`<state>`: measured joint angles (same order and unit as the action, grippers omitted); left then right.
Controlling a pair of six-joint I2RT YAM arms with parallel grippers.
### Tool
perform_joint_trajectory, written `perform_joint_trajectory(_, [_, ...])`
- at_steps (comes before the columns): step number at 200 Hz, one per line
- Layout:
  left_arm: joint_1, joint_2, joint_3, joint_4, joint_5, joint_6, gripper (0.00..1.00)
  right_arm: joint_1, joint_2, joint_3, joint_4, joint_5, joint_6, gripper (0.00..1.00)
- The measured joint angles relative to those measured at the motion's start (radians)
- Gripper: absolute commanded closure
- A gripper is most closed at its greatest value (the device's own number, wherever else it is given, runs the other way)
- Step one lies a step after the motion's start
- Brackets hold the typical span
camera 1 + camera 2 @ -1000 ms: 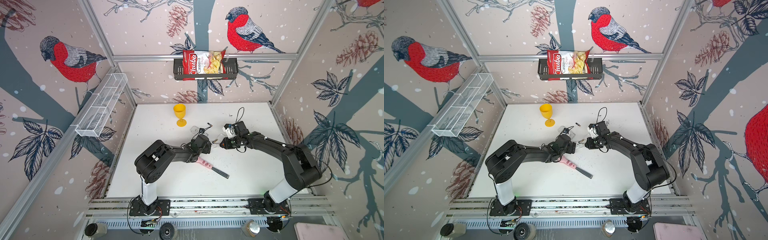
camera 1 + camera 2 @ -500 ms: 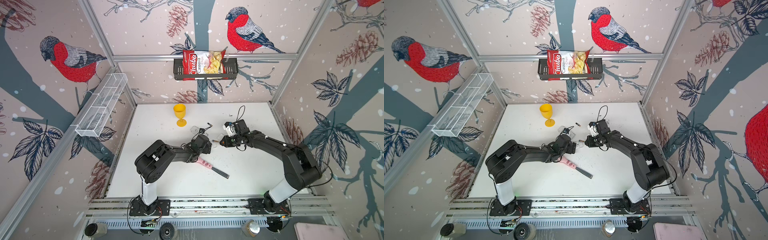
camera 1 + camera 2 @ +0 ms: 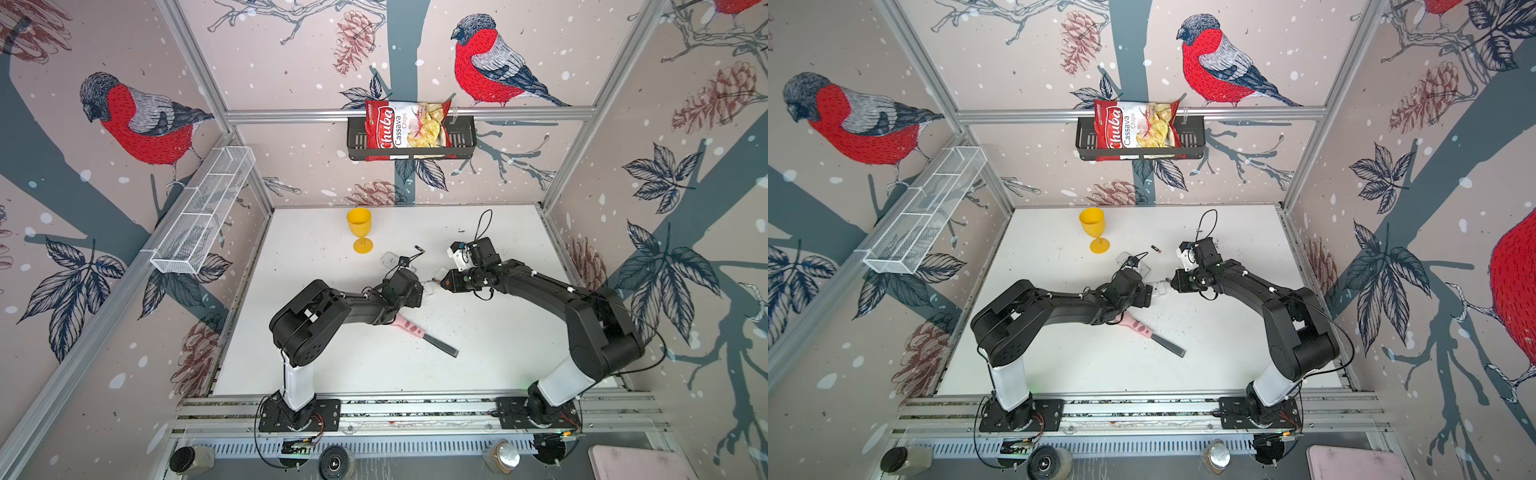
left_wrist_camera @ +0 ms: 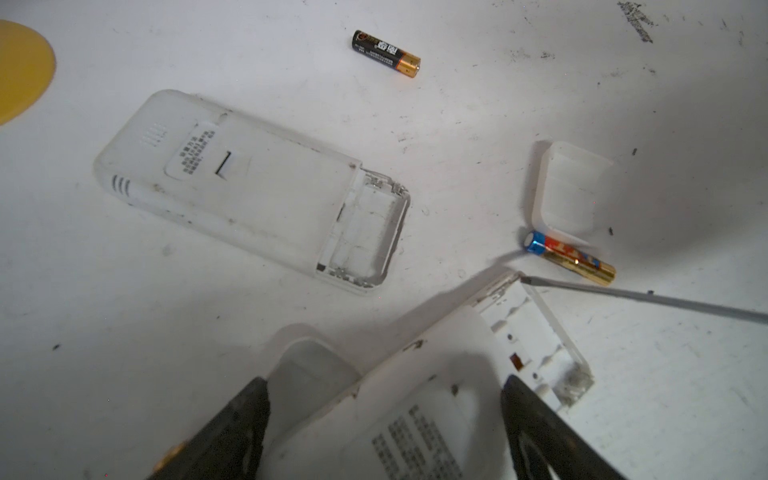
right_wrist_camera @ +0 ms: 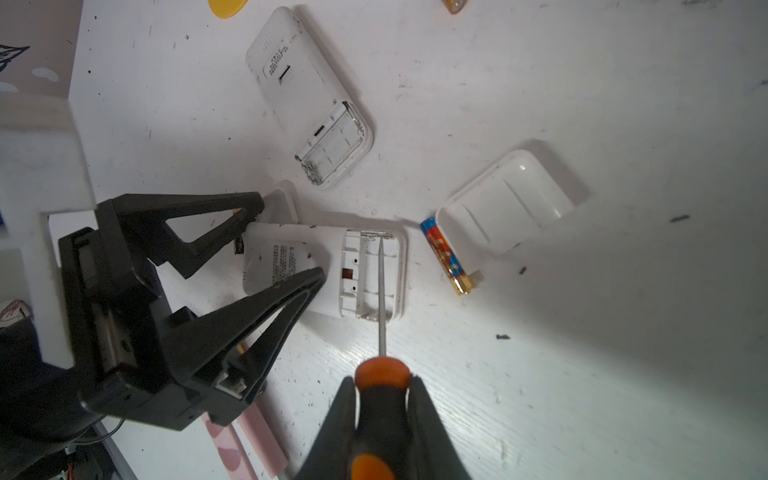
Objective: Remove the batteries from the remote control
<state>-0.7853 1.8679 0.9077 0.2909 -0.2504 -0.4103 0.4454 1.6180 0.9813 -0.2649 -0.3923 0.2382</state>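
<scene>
Black battery [image 4: 386,53] whole in left wrist view, edge-clipped in right wrist.

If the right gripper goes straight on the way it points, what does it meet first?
Probably the remote held by the left gripper: the screwdriver in the right gripper lies in the remote's battery bay, tip near the end contacts.
</scene>
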Motion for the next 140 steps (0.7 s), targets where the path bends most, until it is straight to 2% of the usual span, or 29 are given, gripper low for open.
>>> perform_joint_trajectory(45, [-0.003,-0.05,0.009,-0.068,-0.013,0.018,0.09,-0.012,-0.046,-0.009,0.005,0.004,0.0,1.0])
perform_joint_trajectory(74, [-0.014,-0.11,0.011,-0.091,-0.035,0.025,0.04,-0.027,-0.13,-0.076,0.055,0.032,0.027,1.0])
perform_joint_trajectory(140, [-0.063,-0.301,-0.048,-0.154,-0.094,0.026,0.04,-0.084,-0.328,-0.335,0.289,0.255,0.116,0.98])
